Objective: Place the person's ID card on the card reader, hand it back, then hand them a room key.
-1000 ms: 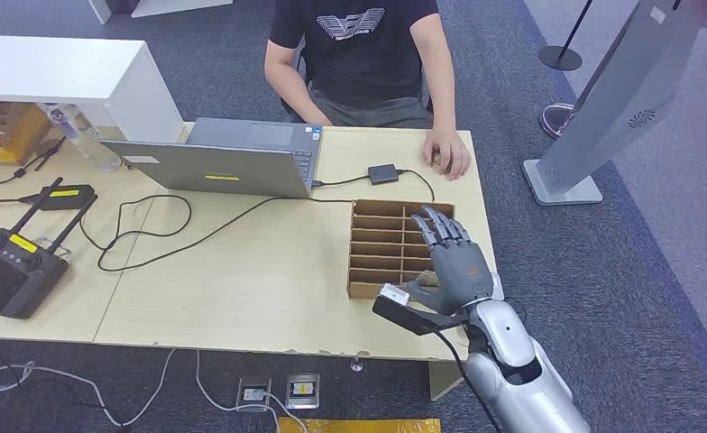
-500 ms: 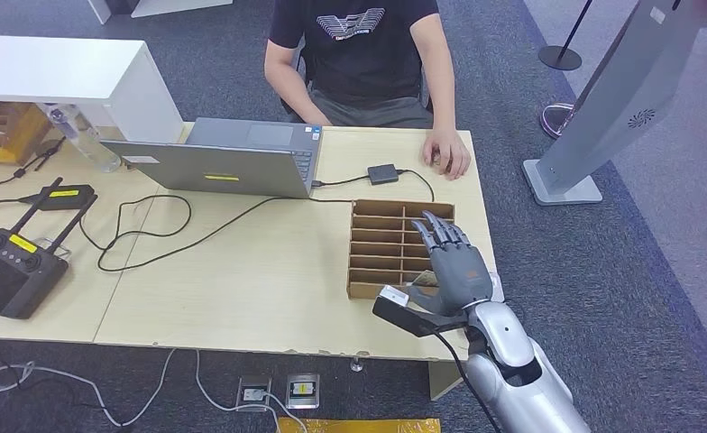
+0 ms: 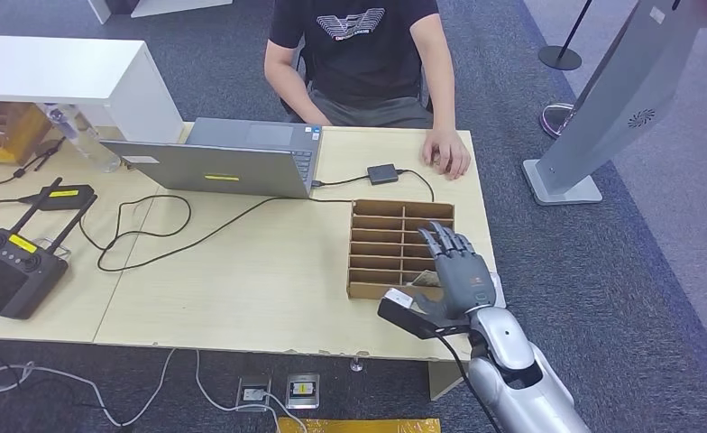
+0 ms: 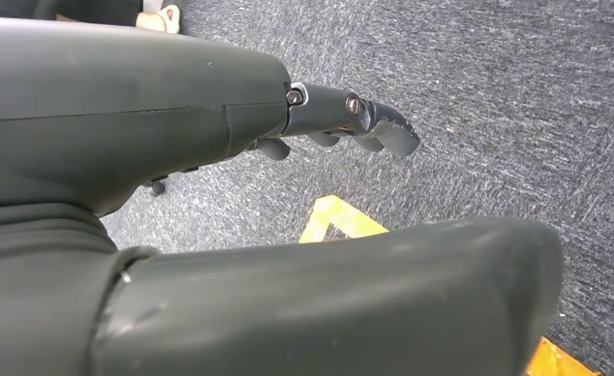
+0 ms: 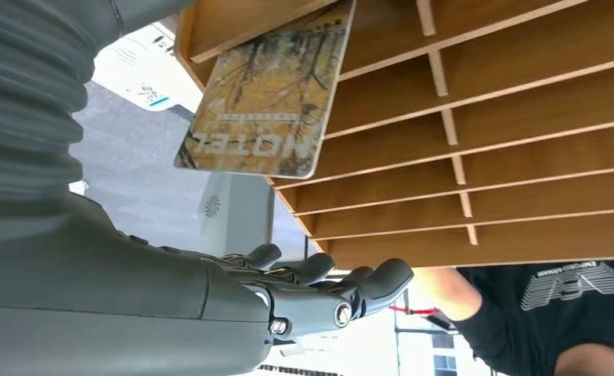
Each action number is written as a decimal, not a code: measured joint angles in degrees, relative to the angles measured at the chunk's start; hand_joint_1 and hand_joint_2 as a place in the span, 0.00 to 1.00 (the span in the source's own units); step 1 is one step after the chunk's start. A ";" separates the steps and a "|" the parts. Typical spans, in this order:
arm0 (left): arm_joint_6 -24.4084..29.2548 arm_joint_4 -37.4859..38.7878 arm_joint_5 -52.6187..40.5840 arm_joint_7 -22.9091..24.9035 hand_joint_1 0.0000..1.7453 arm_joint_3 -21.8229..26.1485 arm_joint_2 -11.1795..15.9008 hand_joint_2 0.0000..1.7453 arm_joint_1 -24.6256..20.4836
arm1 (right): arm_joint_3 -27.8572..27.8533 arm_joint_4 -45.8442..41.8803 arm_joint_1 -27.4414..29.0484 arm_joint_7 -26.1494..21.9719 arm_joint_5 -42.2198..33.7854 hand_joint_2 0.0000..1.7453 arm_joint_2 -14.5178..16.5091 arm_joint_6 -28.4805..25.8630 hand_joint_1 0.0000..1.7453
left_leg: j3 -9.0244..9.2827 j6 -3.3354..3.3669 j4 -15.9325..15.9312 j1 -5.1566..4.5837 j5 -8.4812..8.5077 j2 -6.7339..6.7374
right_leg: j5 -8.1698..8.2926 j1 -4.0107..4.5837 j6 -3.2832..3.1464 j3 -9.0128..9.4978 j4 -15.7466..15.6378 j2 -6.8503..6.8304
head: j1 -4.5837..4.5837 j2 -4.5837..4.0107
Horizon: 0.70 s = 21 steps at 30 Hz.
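Observation:
My right hand (image 3: 458, 271) hovers with fingers spread over the near right slots of the wooden slotted box (image 3: 395, 236), holding nothing. A hotel key card (image 5: 269, 102) with a yellow tree picture stands in a near slot beside the thumb; its edge (image 3: 419, 280) peeks out in the head view. Beyond the box lies the small black card reader (image 3: 382, 173), cabled to the laptop. The person's hand (image 3: 449, 153) rests on the table's far right corner; I cannot make out an ID card. My left hand (image 4: 171, 157) hangs over the carpet, fingers (image 4: 351, 117) extended and empty.
An open grey laptop (image 3: 233, 162) stands at the far middle of the table, with a black cable looping across. A black remote controller (image 3: 12, 266) lies at the left. A white shelf (image 3: 61, 72) is at the back left, a grey kiosk stand (image 3: 602, 108) on the right floor.
My right hand has drawn back a little toward me and lowered over the box's near slots. The person has stayed still.

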 joint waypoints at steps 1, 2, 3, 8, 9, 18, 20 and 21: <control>-0.17 0.00 -0.05 0.00 0.00 -0.01 0.04 0.00 0.00 | -0.13 0.11 0.00 0.32 0.15 1.00 -0.05 0.11 0.00 | 0.00 0.00 0.00 0.00 0.00 0.00 | 0.00 0.00 0.00 0.00 0.00 0.00 | -0.01 0.00; -0.38 0.01 -0.13 0.00 0.00 -0.03 0.10 0.00 0.00 | -0.26 0.20 0.00 0.75 0.33 1.00 -0.11 0.34 0.00 | 0.00 0.00 0.00 0.00 0.00 0.00 | 0.00 0.00 0.00 0.00 0.00 0.00 | 0.00 0.00; -0.64 0.01 -0.22 0.00 0.00 -0.05 0.18 0.00 0.00 | -0.36 0.27 0.02 1.26 0.50 1.00 -0.16 0.72 0.00 | 0.00 0.00 0.00 0.00 0.00 0.00 | 0.00 0.00 0.00 0.00 0.00 0.00 | -0.01 0.00; -1.24 0.02 -0.42 0.00 0.00 -0.10 0.47 0.00 -0.01 | -0.67 0.37 0.24 2.42 0.81 1.00 -0.25 2.02 0.00 | 0.01 0.00 0.00 0.00 0.00 0.00 | 0.00 0.00 0.00 0.00 0.00 0.00 | 0.04 0.00; -1.24 0.02 -0.42 0.00 0.00 -0.10 0.47 0.00 -0.01 | -0.67 0.37 0.24 2.43 0.81 1.00 -0.26 2.03 0.00 | 0.00 0.00 0.00 0.00 0.00 0.00 | 0.00 0.00 0.00 0.00 0.00 0.00 | 0.03 0.00; -1.73 0.02 -0.81 -0.07 0.00 -0.15 1.20 0.00 -0.05 | -1.31 0.39 1.31 5.14 1.60 1.00 -0.29 2.15 0.00 | 0.01 0.00 0.00 0.00 0.00 0.02 | 0.00 0.00 0.00 0.00 0.00 0.02 | 0.01 0.00; -1.78 0.02 -0.89 -0.09 0.00 -0.15 1.31 0.00 -0.05 | -1.57 0.34 1.32 5.15 1.60 1.00 -0.29 2.16 0.00 | 0.01 0.00 0.00 0.00 0.00 0.02 | 0.00 0.00 0.00 0.01 0.00 0.02 | 0.00 0.00; -1.82 0.02 -0.92 -0.11 0.00 -0.15 1.37 0.00 -0.05 | -1.72 0.33 1.33 5.15 1.59 1.00 -0.29 2.17 0.00 | 0.01 0.00 0.00 0.00 0.00 0.02 | 0.00 0.00 0.00 0.01 0.00 0.02 | 0.00 0.00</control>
